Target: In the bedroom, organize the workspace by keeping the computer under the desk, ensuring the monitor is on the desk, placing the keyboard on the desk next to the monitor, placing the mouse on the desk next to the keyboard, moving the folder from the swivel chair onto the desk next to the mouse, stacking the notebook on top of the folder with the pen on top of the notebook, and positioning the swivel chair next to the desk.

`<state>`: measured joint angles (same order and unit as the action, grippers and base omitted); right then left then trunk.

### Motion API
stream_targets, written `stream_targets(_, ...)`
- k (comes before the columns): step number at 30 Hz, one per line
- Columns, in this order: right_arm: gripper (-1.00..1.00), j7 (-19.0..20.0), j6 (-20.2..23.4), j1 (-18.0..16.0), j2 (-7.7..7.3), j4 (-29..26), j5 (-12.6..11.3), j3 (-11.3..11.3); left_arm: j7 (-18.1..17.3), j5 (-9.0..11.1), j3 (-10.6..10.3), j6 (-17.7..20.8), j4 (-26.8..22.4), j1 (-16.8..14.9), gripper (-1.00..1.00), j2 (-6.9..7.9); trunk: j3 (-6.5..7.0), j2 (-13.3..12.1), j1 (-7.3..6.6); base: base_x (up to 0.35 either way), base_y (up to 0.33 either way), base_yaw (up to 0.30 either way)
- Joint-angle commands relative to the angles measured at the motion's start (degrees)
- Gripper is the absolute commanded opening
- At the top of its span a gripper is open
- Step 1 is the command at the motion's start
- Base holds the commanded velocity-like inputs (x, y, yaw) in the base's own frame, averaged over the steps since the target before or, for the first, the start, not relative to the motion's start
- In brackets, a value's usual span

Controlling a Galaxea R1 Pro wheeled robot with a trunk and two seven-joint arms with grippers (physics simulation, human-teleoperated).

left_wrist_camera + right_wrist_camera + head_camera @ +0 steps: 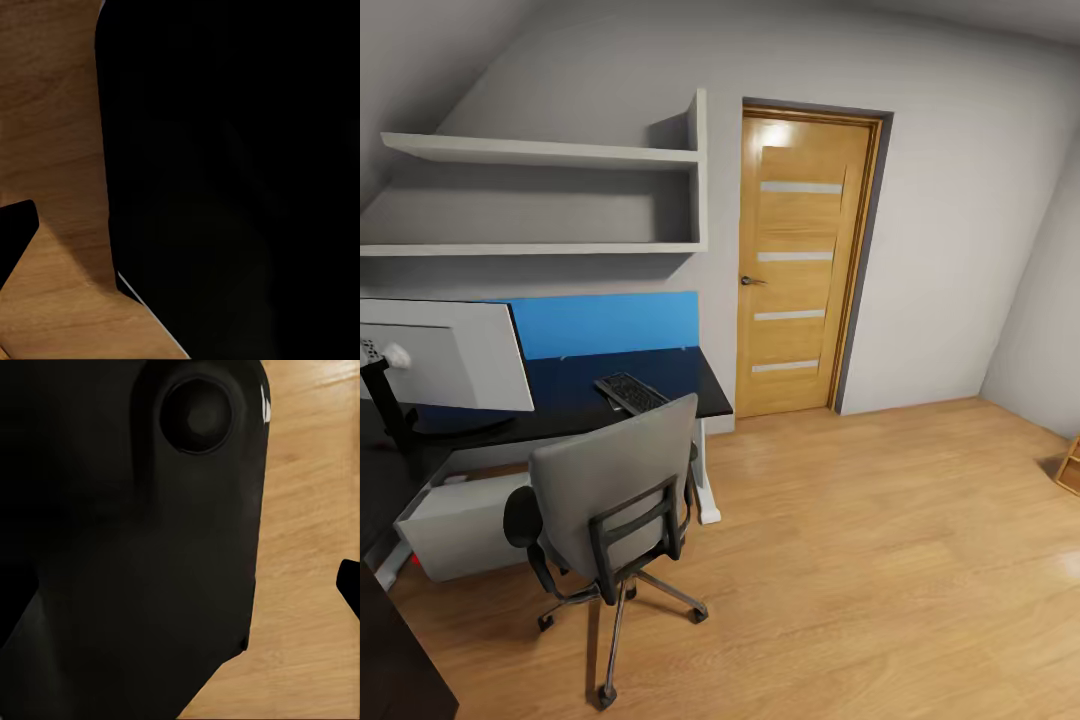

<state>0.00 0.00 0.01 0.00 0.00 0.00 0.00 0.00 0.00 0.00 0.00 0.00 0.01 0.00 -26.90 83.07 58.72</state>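
- The grey upholstered swivel chair with black armrests (622, 480) is standing close against the long glossy black desk with its blue back panel (670, 385), backrest facing the robot; whatever is lying on its seat is hidden, so a blind reach risks knocking it off.
- The wide monitor with a light grey back (445, 355) is resting on the desk, and the slim dark-keyed keyboard (631, 392) is lying on the desk near it, toward the door-side end.
- The light grey box-shaped computer tower (460, 525) is sitting under the desk, beside the chair; rolling the chair could bump it.
- Both wrist views are showing dark robot housing over wooden floor; whether either gripper's jaws are wide or closed cannot be told.
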Motion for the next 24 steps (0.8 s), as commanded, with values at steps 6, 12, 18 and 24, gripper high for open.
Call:
stream_targets(6, 1.00, 0.07, 0.81, -0.11, 1.35, 0.54, -0.04, -0.23, 0.18, -0.43, 0.00, 0.91, -0.92, 0.39, 1.00, -1.94, 0.87, -1.99, -1.09, 0.000, 0.000, 0.000)
stream_targets(12, 1.00, 0.09, -0.58, -0.10, 1.48, -0.26, -0.06, -0.26, 0.18, -0.44, 0.01, 1.04, -1.41, 0.42, 1.00, -2.56, 1.95, -4.40, -2.41, 0.000, 0.000, 0.000)
stream_targets(18, 1.00, 0.09, -2.50, -0.10, 1.52, -0.41, -0.08, -0.21, 0.18, -0.44, 0.01, 1.05, -1.48, 0.43, 1.00, -2.62, 3.03, -6.81, -3.73, 0.000, 0.000, 0.000)
stream_targets(24, 1.00, 0.09, -4.43, -0.10, 1.48, -0.43, -0.10, -0.18, 0.18, -0.44, 0.00, 1.01, -1.49, 0.43, 1.00, -2.63, 4.10, -9.21, -5.05, 0.000, 0.000, 0.000)
